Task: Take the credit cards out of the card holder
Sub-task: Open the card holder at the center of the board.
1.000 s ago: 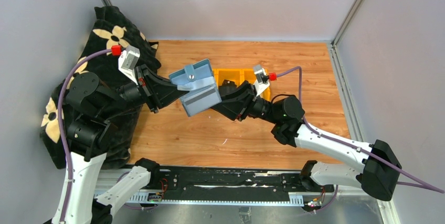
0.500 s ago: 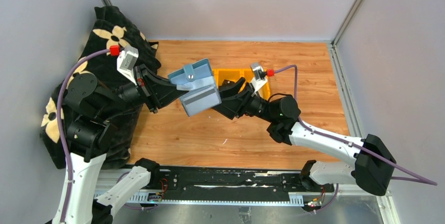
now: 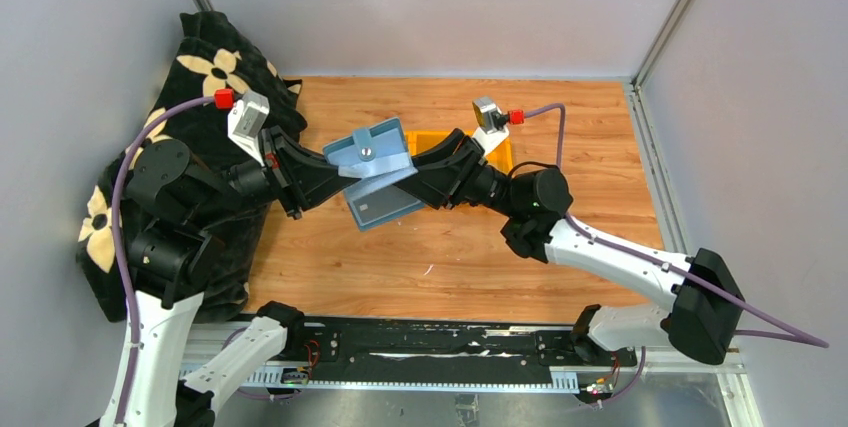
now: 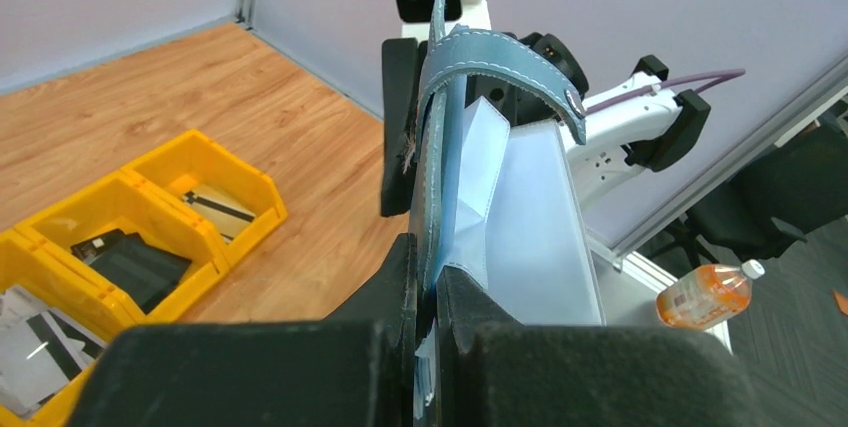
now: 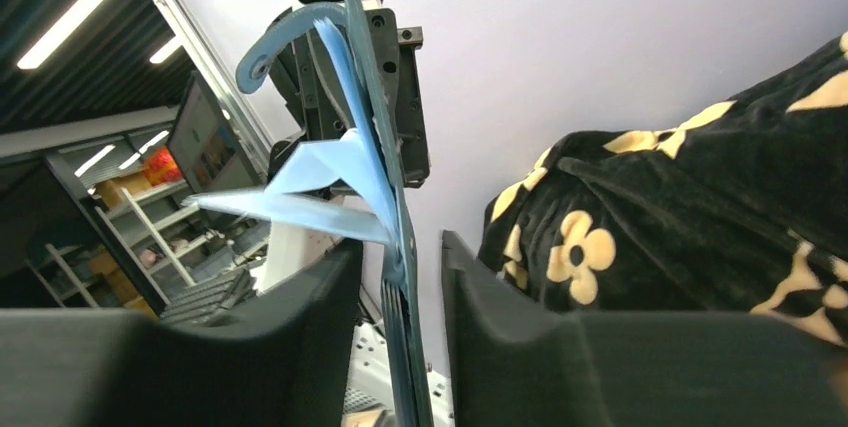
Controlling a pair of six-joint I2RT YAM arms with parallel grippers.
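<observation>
The teal-blue card holder point(image 3: 372, 154) hangs open in the air above the table, with its strap and round snap on top and a paler flap point(image 3: 385, 203) hanging below. My left gripper point(image 3: 340, 173) is shut on its left edge; the left wrist view shows the jaws point(image 4: 428, 262) pinching the teal cover point(image 4: 437, 137). My right gripper point(image 3: 418, 171) is open, with a finger on each side of the holder's right edge point(image 5: 400, 277) and a gap on both sides. Thin stacked card edges point(image 5: 393, 357) show in the holder between those fingers.
Yellow bins point(image 3: 500, 154) stand behind the right gripper. In the left wrist view they point(image 4: 60, 227) hold a dark card point(image 4: 135, 267) and a silvery card point(image 4: 30, 342). A black flowered cloth point(image 3: 215, 67) covers the table's left side, under the left arm.
My right gripper has moved left and up, so its open fingers now straddle the holder's right edge. The holder's lower flap has swung down and tilted. The left gripper has kept its hold.
</observation>
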